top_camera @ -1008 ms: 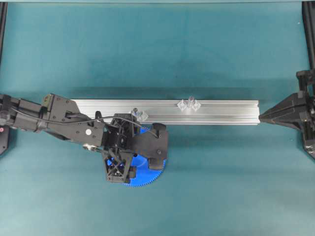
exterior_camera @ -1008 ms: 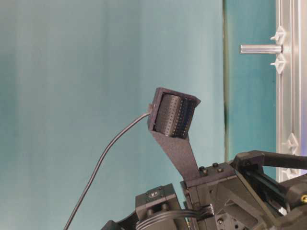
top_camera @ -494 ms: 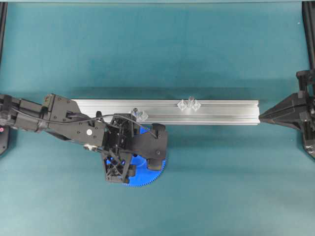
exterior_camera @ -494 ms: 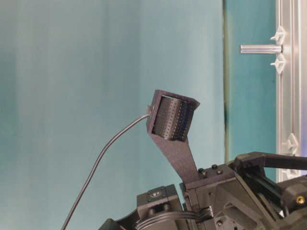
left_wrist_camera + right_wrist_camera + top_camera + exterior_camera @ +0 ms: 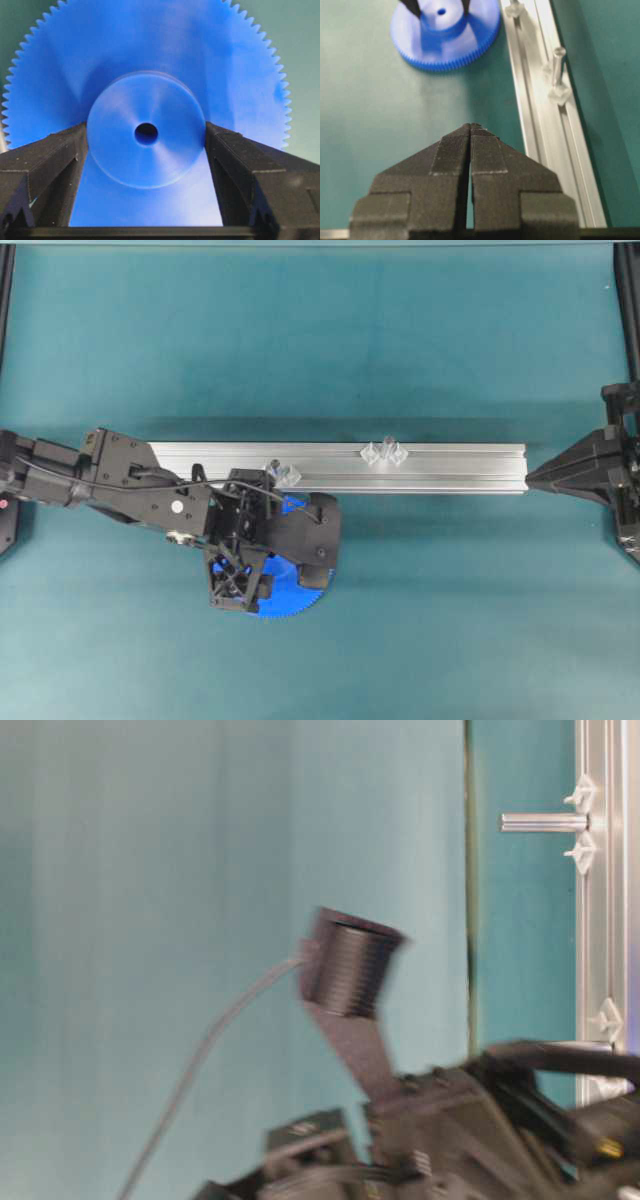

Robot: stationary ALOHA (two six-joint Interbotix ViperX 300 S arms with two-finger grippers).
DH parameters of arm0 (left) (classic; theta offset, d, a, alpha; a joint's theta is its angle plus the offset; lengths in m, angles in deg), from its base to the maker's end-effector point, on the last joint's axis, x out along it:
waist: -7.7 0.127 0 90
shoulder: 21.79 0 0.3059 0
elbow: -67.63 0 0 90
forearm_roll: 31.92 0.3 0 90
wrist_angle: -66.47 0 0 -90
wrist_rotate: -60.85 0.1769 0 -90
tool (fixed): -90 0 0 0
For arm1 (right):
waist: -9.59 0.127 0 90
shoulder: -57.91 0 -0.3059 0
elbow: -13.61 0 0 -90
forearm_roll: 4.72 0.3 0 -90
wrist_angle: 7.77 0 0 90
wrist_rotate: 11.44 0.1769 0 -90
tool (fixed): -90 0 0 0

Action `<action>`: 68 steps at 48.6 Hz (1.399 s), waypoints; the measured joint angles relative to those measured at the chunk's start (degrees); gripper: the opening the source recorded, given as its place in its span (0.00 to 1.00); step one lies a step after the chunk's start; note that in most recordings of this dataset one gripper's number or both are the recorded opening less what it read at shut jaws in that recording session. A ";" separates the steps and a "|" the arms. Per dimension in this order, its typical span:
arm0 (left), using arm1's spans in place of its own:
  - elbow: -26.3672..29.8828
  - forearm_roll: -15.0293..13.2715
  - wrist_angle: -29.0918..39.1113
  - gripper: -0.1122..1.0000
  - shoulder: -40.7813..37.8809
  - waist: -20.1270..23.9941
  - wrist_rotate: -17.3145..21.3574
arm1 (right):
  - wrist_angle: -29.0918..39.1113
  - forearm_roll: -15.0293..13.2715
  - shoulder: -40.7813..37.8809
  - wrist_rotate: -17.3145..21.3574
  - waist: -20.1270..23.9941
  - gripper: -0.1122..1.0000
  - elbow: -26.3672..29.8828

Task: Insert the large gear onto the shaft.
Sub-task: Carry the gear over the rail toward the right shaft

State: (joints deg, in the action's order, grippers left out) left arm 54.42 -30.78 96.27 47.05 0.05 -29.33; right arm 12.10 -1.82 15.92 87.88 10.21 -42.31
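The large gear, a bright blue toothed disc, fills the left wrist view. My left gripper is shut on its raised hub, one black finger pressed against each side. From overhead the gear shows under the left gripper, just in front of the rail. The shaft stands upright on its clear winged mount on the rail, to the right of the gear; it also shows as the shaft and the shaft. My right gripper is shut and holds nothing, off the rail's right end.
A long aluminium rail lies across the middle of the teal table. A second clear mount sits on it right beside the left wrist. The right arm rests at the right edge. Black frame posts stand at the table's far corners.
My left jaws have closed onto the gear's hub. The left arm has risen slightly, and the table-level view is blurred by that motion. The right arm has not moved.
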 measured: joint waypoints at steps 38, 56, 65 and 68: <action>9.05 0.00 1.32 0.80 3.96 4.22 5.10 | -0.62 0.00 1.32 0.00 0.09 0.11 -0.88; 17.31 0.00 5.45 0.80 0.44 9.67 14.41 | -0.53 -0.44 3.25 0.00 0.00 0.11 -1.23; 21.62 0.09 5.54 0.80 -3.25 10.90 15.38 | -0.62 -0.44 3.34 0.00 0.09 0.11 -1.32; 23.03 0.09 5.54 0.80 -4.48 11.51 15.91 | -0.53 -0.44 3.25 0.00 0.09 0.11 -1.23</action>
State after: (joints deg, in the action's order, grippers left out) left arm 77.45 -30.69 101.80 42.57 11.56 -13.42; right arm 11.57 -2.26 19.17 87.88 10.30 -43.55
